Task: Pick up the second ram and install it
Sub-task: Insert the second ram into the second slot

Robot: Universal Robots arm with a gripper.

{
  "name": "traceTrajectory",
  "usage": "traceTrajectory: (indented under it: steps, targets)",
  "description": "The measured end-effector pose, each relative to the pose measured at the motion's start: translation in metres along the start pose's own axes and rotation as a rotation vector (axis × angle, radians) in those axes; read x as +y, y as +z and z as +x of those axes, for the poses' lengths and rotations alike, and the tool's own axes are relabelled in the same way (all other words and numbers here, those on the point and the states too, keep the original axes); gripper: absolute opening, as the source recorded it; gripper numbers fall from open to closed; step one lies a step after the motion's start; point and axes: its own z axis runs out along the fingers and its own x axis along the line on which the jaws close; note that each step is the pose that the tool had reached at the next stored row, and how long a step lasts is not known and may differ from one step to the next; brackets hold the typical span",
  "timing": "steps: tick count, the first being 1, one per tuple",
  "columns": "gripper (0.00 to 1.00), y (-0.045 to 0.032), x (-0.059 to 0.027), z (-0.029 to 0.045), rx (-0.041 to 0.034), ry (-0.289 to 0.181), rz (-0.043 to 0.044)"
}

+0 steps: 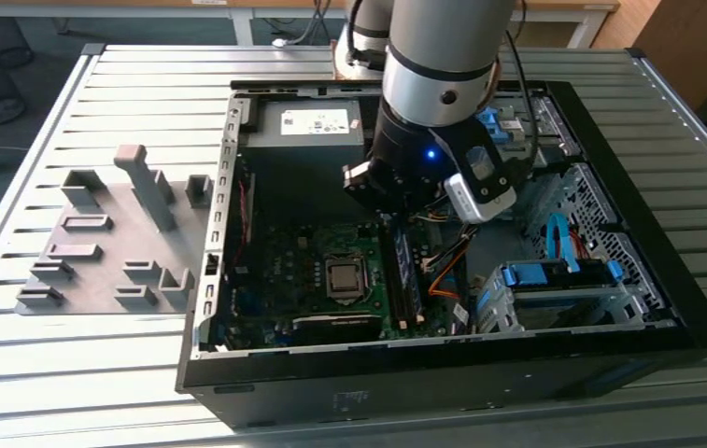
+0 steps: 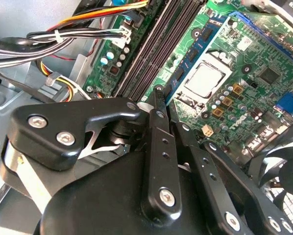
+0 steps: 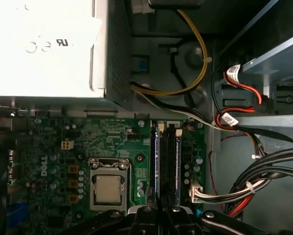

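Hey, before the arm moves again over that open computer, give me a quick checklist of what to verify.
1. Gripper above the memory slots: ok.
2. Second ram held by gripper: cannot tell.
3. Stick standing in the slots, fully seated: cannot tell.
4. Cable bundle lying off the slots: ok.
5. Case open, motherboard exposed: ok.

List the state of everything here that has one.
computer case: lying on its side, open, side panel off.
processor: bare in its socket, no cooler on it.
ram stick: standing on edge in a motherboard slot.
gripper: down inside the computer case, at the ram stick's end.
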Motion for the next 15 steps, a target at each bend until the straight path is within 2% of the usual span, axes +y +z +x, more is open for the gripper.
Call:
traceTrajectory:
  steps: [5, 15]
  targets:
    - [0.14, 0.0068, -0.0060, 0.0000, 0.0007, 0.002, -0.0005]
    - [0.14, 0.0249, -0.0078, -0.0006, 0.0002, 0.028, -0.0007]
